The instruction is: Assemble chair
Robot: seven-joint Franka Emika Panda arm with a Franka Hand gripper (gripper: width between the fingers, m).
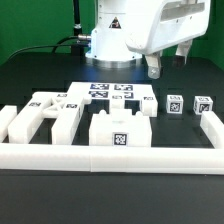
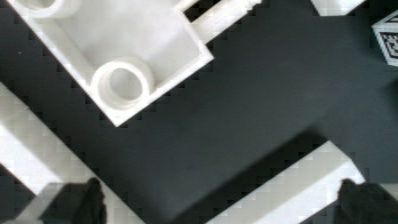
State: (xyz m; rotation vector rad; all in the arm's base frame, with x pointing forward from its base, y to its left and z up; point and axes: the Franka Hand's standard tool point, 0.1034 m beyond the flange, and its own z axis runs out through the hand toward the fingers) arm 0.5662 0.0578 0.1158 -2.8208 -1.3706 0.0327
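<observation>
Two small tagged blocks (image 1: 172, 102), one squat tagged block (image 1: 120, 130) and at least two larger white pieces (image 1: 45, 108) of the chair are counted on the desk (image 1: 30, 75), all below the hand (image 1: 168, 62), which is held wide open and empty. For a clean pick, the hand is best lowered squarely so that the holed part (image 2: 121, 80), seen just ahead of the fingertips (image 2: 71, 205), is straddled evenly before any closing.

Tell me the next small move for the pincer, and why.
Probably slide the open pincer toward the white part with the round hole before lowering. The pincer holds nothing, and black table and some of the white bars lie between its fingertips, with that part off to one side.
</observation>
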